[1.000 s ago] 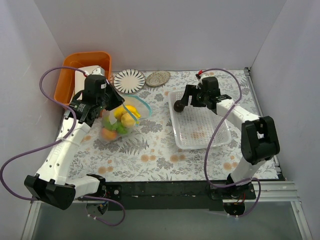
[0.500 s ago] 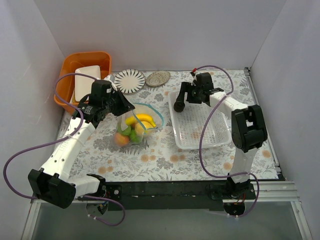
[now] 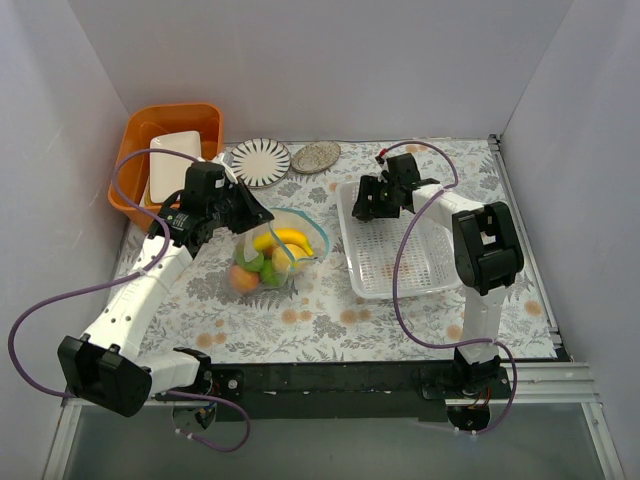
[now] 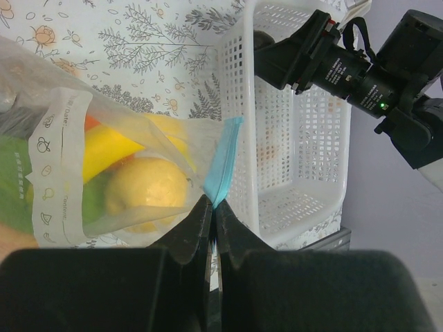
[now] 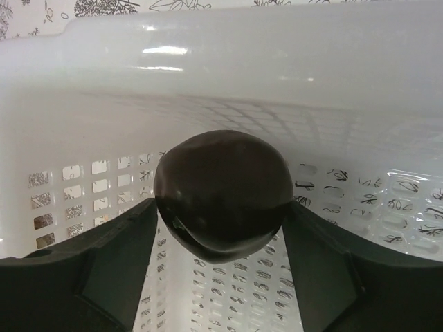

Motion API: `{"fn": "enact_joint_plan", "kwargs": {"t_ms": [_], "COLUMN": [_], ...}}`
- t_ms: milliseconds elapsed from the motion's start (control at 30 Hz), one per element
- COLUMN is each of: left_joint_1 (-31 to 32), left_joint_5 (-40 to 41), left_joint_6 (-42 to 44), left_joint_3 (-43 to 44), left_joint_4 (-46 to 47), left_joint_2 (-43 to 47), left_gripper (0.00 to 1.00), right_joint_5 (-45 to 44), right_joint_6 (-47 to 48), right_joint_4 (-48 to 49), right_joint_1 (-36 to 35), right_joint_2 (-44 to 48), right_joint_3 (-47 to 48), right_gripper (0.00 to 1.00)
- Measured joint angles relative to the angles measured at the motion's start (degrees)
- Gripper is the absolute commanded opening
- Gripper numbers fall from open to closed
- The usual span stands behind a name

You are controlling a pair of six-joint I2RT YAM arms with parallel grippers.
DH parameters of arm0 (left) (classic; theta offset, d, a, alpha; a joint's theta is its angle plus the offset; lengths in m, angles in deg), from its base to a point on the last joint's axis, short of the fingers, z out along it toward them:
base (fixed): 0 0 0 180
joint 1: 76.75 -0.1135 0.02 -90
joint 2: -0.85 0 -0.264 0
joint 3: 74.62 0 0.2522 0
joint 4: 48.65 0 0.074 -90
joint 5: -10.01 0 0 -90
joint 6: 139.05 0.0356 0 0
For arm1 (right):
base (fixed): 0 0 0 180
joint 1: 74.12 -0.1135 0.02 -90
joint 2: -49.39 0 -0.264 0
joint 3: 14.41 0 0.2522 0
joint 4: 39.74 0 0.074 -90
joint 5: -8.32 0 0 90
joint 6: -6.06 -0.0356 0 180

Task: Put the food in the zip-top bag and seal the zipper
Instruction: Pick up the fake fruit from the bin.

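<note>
The clear zip-top bag [image 3: 272, 252] lies left of centre with a banana [image 3: 288, 238], green fruit [image 3: 254, 262] and an orange fruit [image 3: 243, 278] inside. In the left wrist view a lemon [image 4: 147, 190] shows through the bag [image 4: 83, 159]. My left gripper [image 3: 246, 212] is shut on the light blue zipper [image 4: 224, 162] at the bag's mouth, with the jaws [image 4: 213, 211] pinching the strip's end. My right gripper [image 3: 363, 204] is closing on the dark plum [image 5: 221, 190] in the far left corner of the white lattice basket [image 3: 440, 270].
An orange bin [image 3: 135, 150] with a white block in it stands at the far left. A striped plate [image 3: 258, 162] and a grey patterned plate [image 3: 316, 156] lie at the back. The basket wall [image 5: 221, 62] is close in front of the plum. White walls enclose the table.
My left gripper has dragged the bag to the right, towards the basket. My right gripper has come down to the plum in the basket's far left corner, and the arm has folded in.
</note>
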Motion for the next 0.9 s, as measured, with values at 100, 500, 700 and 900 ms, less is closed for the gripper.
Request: {"fn": "enact_joint_plan", "kwargs": {"t_ms": [100,500,700,900], "left_joint_1": [0.0,0.0,0.0,0.0], "left_joint_5": [-0.1,-0.2,-0.2,-0.2], "left_joint_6": [0.0,0.0,0.0,0.0], "left_joint_3": [0.0,-0.5,-0.5,-0.5], "left_joint_4": [0.2,0.3,0.4,0.4], "left_joint_2": [0.0,0.0,0.0,0.0], "left_gripper": [0.00,0.00,0.00,0.00], "right_joint_5": [0.2,-1.3,-3.1,-3.8], "right_joint_6": [0.5,2.1,3.5,5.0], "right_joint_4": [-0.2,-1.4,-2.7,-2.9], "right_joint_1": [0.0,0.0,0.0,0.0], "right_joint_2": [-0.1,-0.2,-2.7,-3.8], "right_joint_3": [0.0,1.1,5.6,6.3], "right_gripper": [0.66,0.90,0.76,0.45]}}
